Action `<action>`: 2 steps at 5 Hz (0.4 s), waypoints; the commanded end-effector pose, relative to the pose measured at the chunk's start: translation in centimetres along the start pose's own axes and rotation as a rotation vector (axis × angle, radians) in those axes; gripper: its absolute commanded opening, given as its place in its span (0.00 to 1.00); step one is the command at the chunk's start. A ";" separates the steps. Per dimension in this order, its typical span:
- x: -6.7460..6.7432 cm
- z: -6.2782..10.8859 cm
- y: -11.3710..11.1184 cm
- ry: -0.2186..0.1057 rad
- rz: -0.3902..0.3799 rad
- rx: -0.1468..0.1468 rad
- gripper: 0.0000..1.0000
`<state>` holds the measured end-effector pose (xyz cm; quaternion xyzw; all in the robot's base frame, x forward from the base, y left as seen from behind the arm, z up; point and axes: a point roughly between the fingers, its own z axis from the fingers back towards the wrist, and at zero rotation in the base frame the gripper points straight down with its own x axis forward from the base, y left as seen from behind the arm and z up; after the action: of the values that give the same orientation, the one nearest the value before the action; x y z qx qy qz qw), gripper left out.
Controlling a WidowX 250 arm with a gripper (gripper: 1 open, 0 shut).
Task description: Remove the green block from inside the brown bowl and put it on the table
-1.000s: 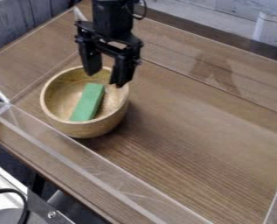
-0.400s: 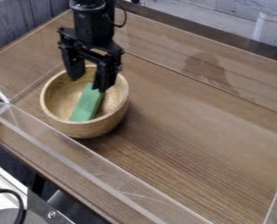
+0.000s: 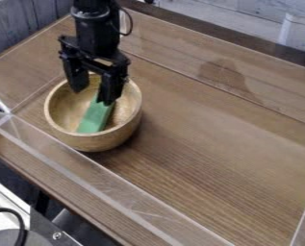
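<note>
A single camera watches me from outside, set above my fingers (image 3: 94, 92) and facing down at a slant. It stands back far enough to take in my fingers, the brown bowl (image 3: 64, 134) just below them and the table (image 3: 213, 159) stretching away beside them.

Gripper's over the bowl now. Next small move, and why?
Probably lower the gripper a little further, then close: it looks open above the green block, which still lies inside the brown bowl. Whether the fingers already straddle the block, I can't tell from this view.
</note>
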<state>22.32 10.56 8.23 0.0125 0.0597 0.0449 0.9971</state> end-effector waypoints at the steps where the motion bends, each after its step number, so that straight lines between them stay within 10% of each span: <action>1: 0.4 0.1 0.6 -0.023 0.013 0.015 1.00; 2: 0.4 -1.0 0.7 -0.014 0.017 0.016 1.00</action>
<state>22.15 10.81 6.42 0.0139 0.0690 0.0489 0.9963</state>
